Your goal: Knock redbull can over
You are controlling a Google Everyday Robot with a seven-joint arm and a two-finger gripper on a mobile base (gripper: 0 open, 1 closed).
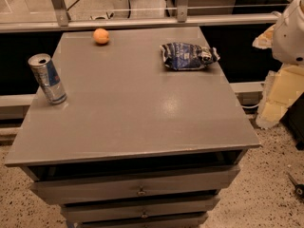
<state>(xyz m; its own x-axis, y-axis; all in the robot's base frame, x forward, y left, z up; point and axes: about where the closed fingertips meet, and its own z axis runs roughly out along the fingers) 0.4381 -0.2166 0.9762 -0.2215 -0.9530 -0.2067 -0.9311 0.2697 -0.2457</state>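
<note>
The redbull can [47, 79] is slim, silver and blue, with a silver top. It stands upright on the grey table [142, 113], close to the left edge. My gripper [273, 101] hangs off the table's right side, below the white arm joint [290, 30], with its cream-coloured parts pointing down toward the floor. It is far from the can, across the whole width of the table, and it holds nothing that I can see.
A small orange fruit [100, 35] lies at the back of the table. A dark blue-and-white snack bag [187, 56] lies at the back right. Drawers [137, 189] sit under the tabletop. A rail and glass wall run behind the table.
</note>
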